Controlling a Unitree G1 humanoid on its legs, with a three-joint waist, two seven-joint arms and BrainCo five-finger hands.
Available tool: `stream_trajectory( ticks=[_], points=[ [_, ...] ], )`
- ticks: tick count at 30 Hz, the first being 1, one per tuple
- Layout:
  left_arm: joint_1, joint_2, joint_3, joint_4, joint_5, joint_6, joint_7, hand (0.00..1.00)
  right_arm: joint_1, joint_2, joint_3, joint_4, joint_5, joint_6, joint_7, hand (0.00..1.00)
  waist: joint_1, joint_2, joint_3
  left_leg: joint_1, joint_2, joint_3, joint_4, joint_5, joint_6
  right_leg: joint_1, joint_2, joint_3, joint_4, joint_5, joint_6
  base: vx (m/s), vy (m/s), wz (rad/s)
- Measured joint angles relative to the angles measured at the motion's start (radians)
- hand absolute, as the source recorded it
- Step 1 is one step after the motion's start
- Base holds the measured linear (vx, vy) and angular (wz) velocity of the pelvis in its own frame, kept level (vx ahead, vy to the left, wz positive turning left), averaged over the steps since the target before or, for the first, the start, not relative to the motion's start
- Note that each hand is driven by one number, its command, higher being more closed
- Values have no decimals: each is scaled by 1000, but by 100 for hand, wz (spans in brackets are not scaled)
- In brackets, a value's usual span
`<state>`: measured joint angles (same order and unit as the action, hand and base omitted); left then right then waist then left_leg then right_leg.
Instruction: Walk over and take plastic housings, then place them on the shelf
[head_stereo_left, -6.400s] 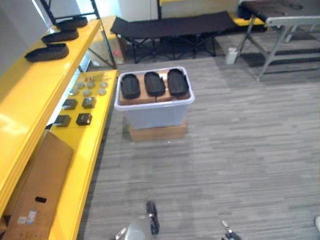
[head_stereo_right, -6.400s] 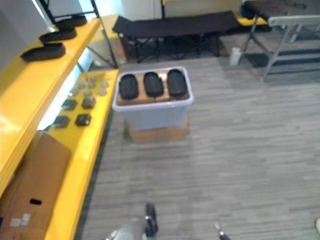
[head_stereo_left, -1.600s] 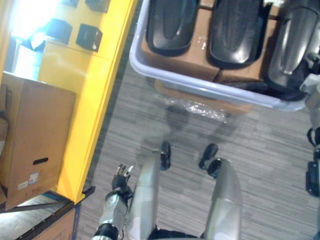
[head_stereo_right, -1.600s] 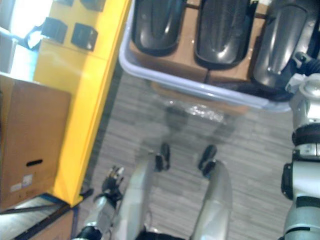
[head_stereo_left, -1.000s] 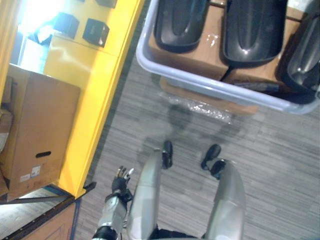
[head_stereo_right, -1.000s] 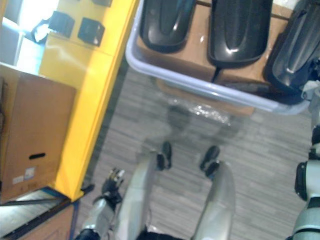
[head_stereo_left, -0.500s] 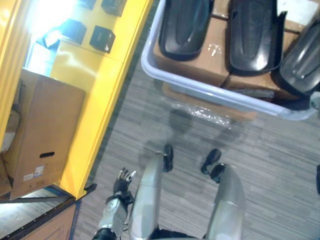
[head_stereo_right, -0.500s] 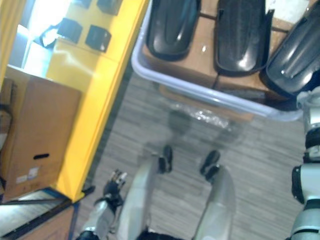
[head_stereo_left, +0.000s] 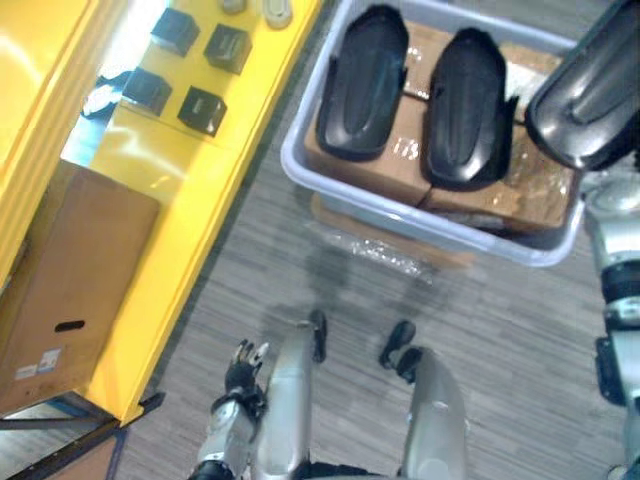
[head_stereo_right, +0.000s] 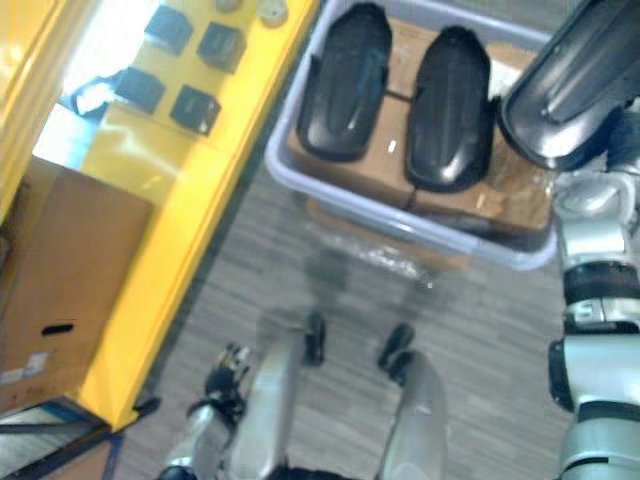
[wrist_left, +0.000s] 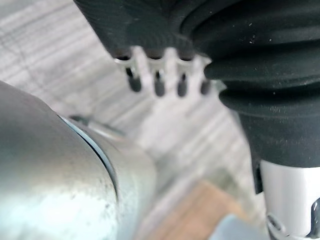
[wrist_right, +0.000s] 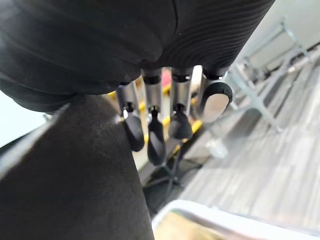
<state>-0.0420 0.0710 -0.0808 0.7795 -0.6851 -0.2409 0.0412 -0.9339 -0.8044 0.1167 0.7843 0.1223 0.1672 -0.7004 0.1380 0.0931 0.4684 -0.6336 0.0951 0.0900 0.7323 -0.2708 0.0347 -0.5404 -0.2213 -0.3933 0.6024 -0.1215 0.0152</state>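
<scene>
The right hand (wrist_right: 156, 142) had its fingers curled against a black plastic housing (head_stereo_left: 590, 95) and held it tilted above the right end of a pale plastic tub (head_stereo_left: 420, 222). Two more housings (head_stereo_left: 362, 70) lay side by side in the tub on cardboard boxes (head_stereo_left: 395, 165). The left hand (head_stereo_left: 243, 365) hung low by the robot's left side over the grey floor, its fingers (wrist_left: 159, 75) relaxed and holding nothing. To the left of the tub ran the yellow shelf (head_stereo_left: 190, 200), carrying small black boxes (head_stereo_left: 202, 103), with a large cardboard carton (head_stereo_left: 70, 290) on it too
</scene>
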Motion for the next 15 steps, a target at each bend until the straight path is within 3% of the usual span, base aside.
stream_trajectory(
  ticks=[3, 5, 7, 8, 10, 11, 15],
  points=[
    [11, 4, 25, -70, -57, -32, 27, 0, 61, 34, -52, -65, -34, -25, -2, 100, -1, -34, 0, 60, -4, 0, -37, 2, -4, 63, 8, -7, -41, 6, 4, 44, -1, 4],
    [33, 25, 73, -254, -49, -53, 99, 0, 135, 80, -104, -129, -101, -54, -5, 100, -8, -76, 0, 123, -12, -1, -87, 15, -10, 124, 12, -15, -77, 9, 7, 73, -26, 8],
    [48, 48, 104, -377, -17, -68, 145, 0, 179, 106, -129, -178, -134, -62, -5, 100, -13, -102, 0, 160, -18, 0, -120, 24, -14, 154, 13, -16, -97, 10, 8, 68, -29, 9],
    [52, 79, 156, -551, 83, -84, 202, 0, 265, 123, -167, -274, -188, -78, -5, 100, -15, -126, 1, 215, -25, 0, -168, 35, -20, 205, 18, -22, -138, 14, 11, 81, -28, 9],
    [53, 88, 183, -662, 154, -85, 229, 0, 330, 133, -197, -352, -227, -85, -6, 100, -16, -130, 2, 254, -28, -1, -198, 42, -24, 245, 25, -26, -168, 21, 15, 106, -18, 6],
    [54, 100, 200, -775, 251, -80, 250, 0, 398, 164, -218, -433, -272, -86, -6, 100, -18, -134, -2, 318, -29, 2, -243, 50, -29, 309, 36, -30, -223, 37, 20, 128, -7, 1],
    [35, 159, 164, -947, 457, -14, 258, 0, 503, 231, -219, -556, -364, -87, 10, 100, -42, -157, -93, 407, -40, 9, -359, 78, -33, 405, 64, -39, -367, 85, 33, 144, -9, 0]
  ],
)
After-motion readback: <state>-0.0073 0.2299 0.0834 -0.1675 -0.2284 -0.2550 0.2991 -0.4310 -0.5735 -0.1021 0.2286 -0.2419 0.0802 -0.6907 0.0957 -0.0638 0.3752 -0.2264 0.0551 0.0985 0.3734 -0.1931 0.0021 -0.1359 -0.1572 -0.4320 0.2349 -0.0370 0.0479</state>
